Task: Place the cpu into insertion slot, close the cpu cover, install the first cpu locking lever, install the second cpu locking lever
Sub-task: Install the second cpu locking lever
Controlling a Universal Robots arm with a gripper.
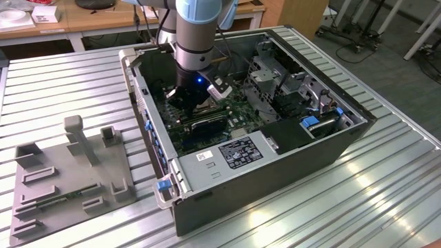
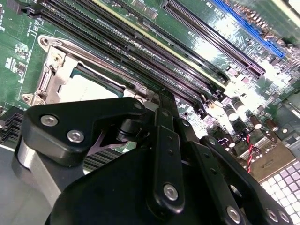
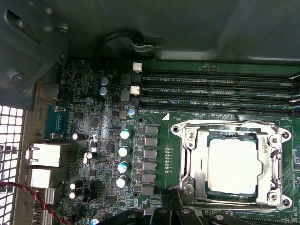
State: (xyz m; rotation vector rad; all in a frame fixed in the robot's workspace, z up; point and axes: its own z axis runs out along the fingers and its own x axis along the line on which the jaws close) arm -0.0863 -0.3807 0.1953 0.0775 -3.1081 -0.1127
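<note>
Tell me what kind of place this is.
Probably a robotics lab or test workshop: an open computer case lies on a ribbed metal table, a grey parts fixture sits beside it, and wooden desks stand behind.

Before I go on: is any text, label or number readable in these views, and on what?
Nothing can be read.
Black label on the grey bracket: print too small.
White sticker beside it: too small.
White lettering by the memory slots: blurred.
Cpu: face washed out, no text seen.
</note>
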